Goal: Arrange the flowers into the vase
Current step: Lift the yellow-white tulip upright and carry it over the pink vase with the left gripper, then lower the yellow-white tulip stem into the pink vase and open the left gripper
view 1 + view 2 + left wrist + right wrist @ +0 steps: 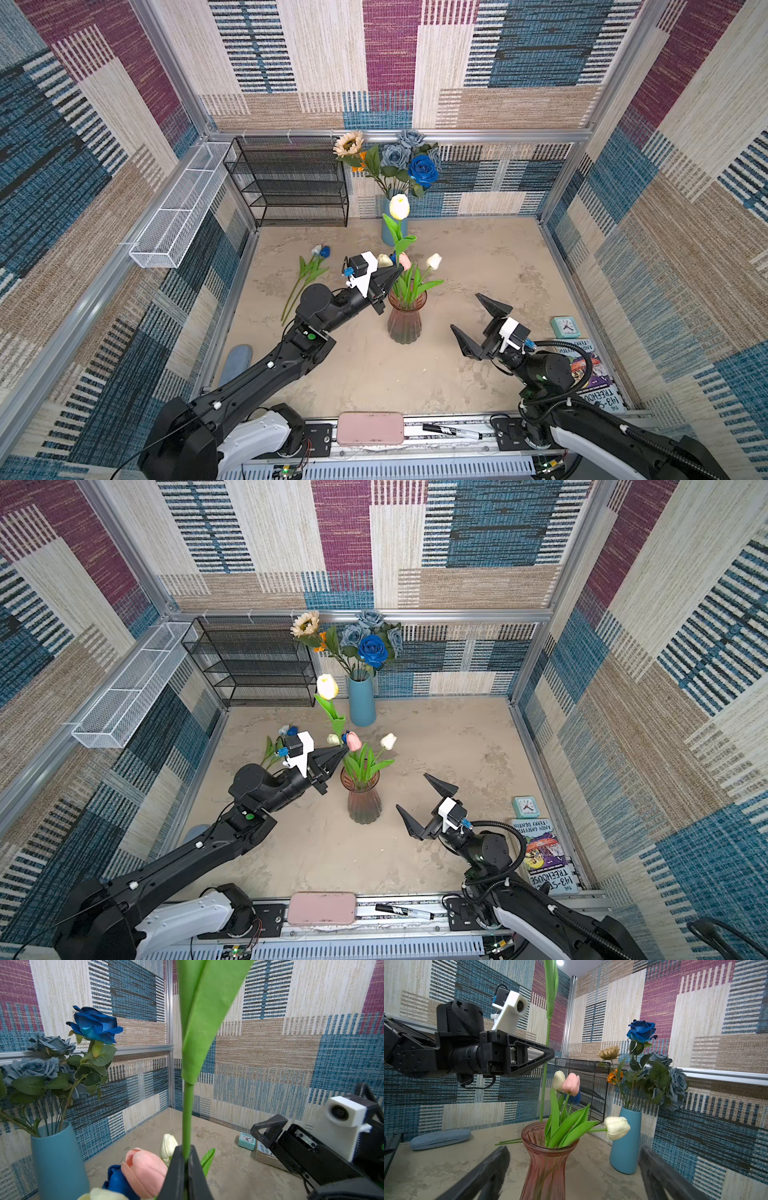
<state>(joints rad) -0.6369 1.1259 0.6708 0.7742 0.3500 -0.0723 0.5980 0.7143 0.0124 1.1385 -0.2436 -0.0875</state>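
A pink ribbed glass vase (406,320) (363,802) (548,1165) stands mid-table with pink, white, cream and blue tulips (415,274) (571,1084) in it. My left gripper (397,272) (343,752) (186,1159) is shut on the green stem of a yellow-white tulip (400,206) (327,686), held upright. The stem's lower end (541,1120) hangs just above the vase rim. Right of the vase my right gripper (467,311) (412,791) (574,1149) is open and holds nothing. Two tulips (309,270) (286,731) lie on the table at the left.
A blue vase (394,235) (625,1142) with roses and a sunflower stands at the back wall. Beside it is a black wire shelf (291,183); a white mesh basket (178,216) hangs left. Clock (564,327) and book (590,365) sit right, a grey-blue case (237,361) left.
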